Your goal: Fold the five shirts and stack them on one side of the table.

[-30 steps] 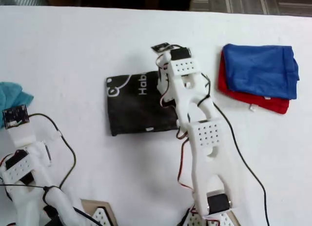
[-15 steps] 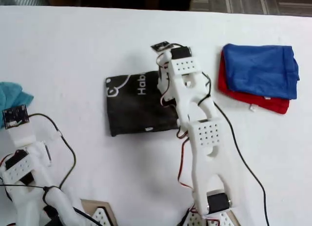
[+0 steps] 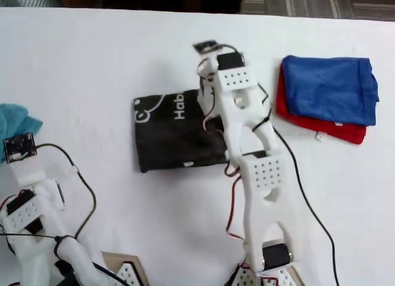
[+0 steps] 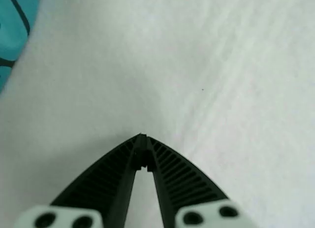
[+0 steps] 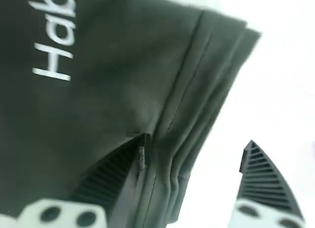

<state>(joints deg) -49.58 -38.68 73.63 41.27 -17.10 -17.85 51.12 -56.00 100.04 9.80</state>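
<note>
A folded black shirt (image 3: 173, 134) with white print lies in the middle of the table. My right arm (image 3: 237, 91) stands over its right edge. My right gripper (image 5: 197, 151) is open across that edge of the black shirt (image 5: 98, 90): one finger (image 5: 129, 156) rests on the cloth, the other hangs over bare table. On the right, a folded blue shirt (image 3: 330, 88) lies on a folded red shirt (image 3: 321, 130). A teal shirt (image 3: 15, 120) sits bunched at the left edge. My left gripper (image 4: 141, 140) is shut and empty above the table, with the teal shirt (image 4: 15, 21) off to one side.
The white table (image 3: 92, 63) has free room at the back left and in front of the black shirt. My left arm (image 3: 28, 202) stands at the front left with a black cable looping beside it. Cables trail along the right arm.
The right arm's wrist has shifted slightly toward the back and right over the black shirt's edge. The shirts and the left arm have kept still.
</note>
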